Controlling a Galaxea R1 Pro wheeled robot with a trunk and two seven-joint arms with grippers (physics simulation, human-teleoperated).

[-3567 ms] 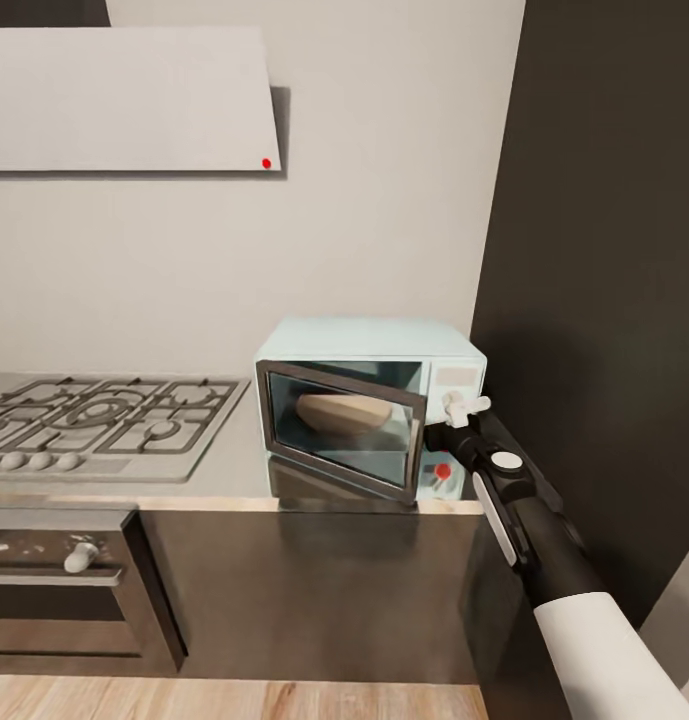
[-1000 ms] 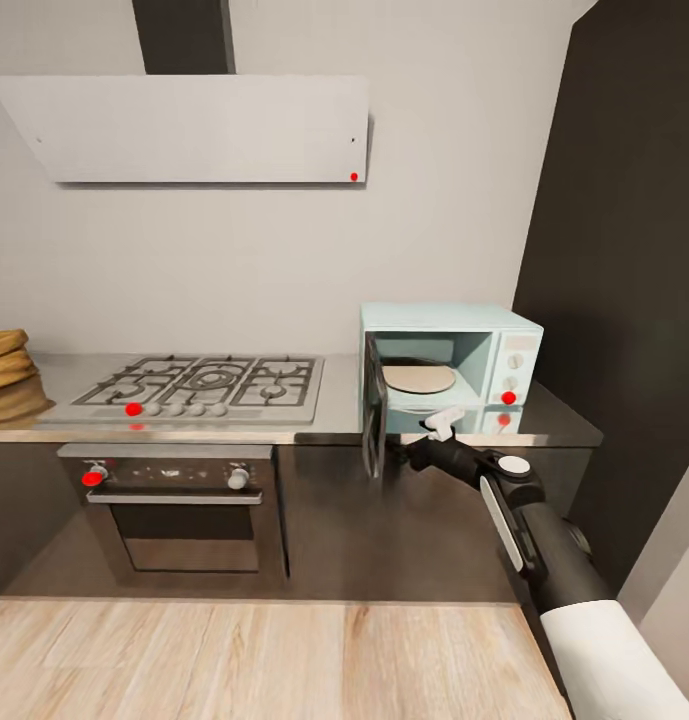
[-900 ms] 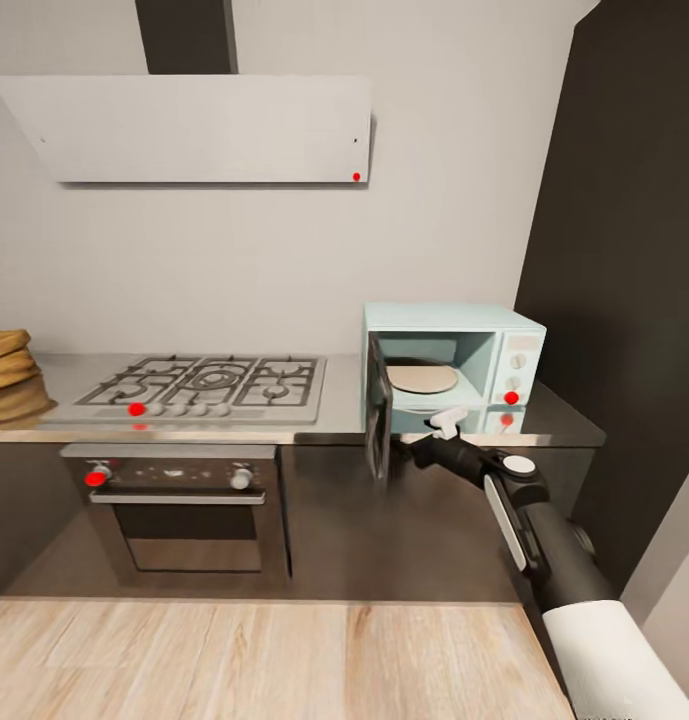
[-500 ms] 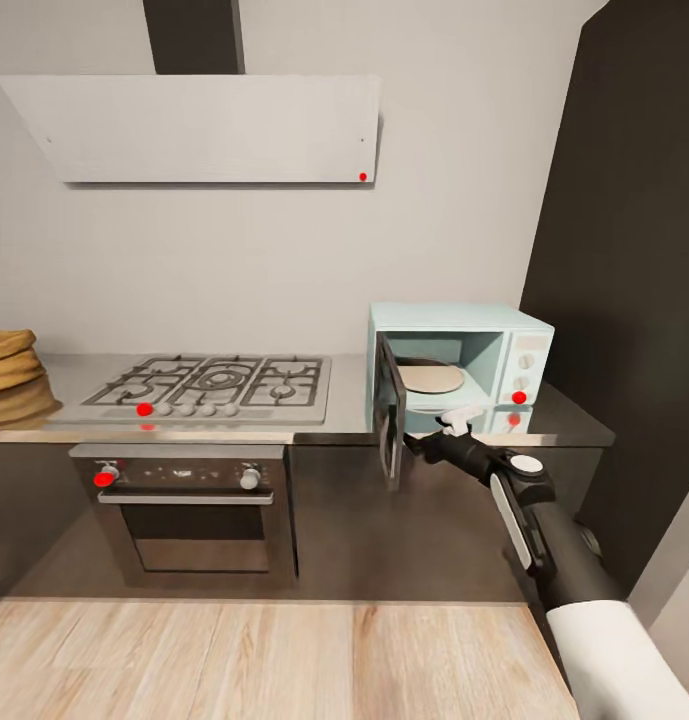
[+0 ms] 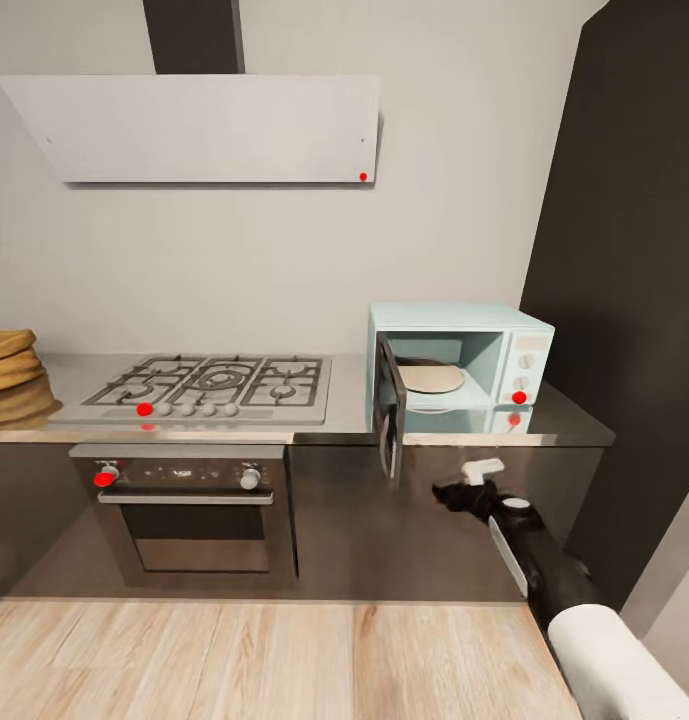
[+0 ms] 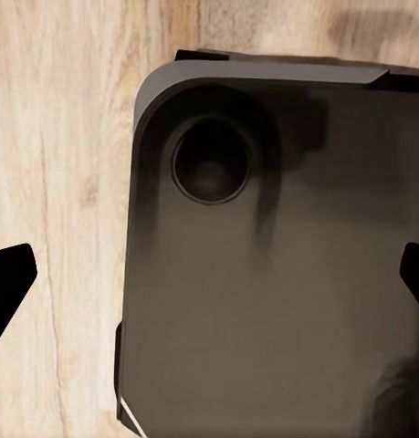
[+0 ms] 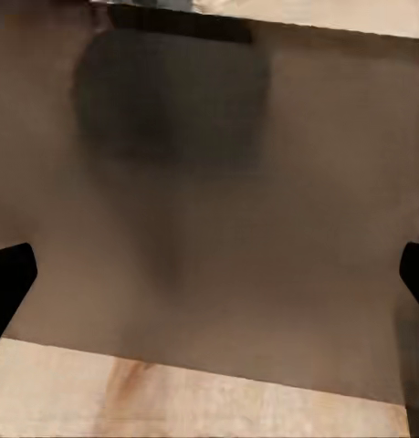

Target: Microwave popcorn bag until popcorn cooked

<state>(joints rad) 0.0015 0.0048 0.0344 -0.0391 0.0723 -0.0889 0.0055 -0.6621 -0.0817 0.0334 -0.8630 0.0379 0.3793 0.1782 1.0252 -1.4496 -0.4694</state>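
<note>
The pale mint-blue microwave (image 5: 484,345) stands on the grey countertop (image 5: 334,425) at its right end. Its dark glass door (image 5: 389,408) is swung wide open, and a tan round plate (image 5: 429,378) lies inside. The tan-brown popcorn bag (image 5: 6,358) sits on the countertop at the far left edge of the head view, partly cut off. My right gripper (image 5: 467,480) (image 7: 209,283) hangs open below the counter edge, in front of the dark cabinet front and right of the door. My left gripper (image 6: 209,283) is open over my dark base (image 6: 282,274).
A gas hob (image 5: 214,383) with an oven (image 5: 184,510) under it lies between the bag and the microwave. A hood (image 5: 194,130) hangs above. A tall dark cabinet (image 5: 634,300) stands right of the microwave. The floor (image 5: 284,660) is wooden.
The microwave door went from ajar to wide open while the camera drew back. In the last half second my right gripper dropped from beside the door to below the counter edge.
</note>
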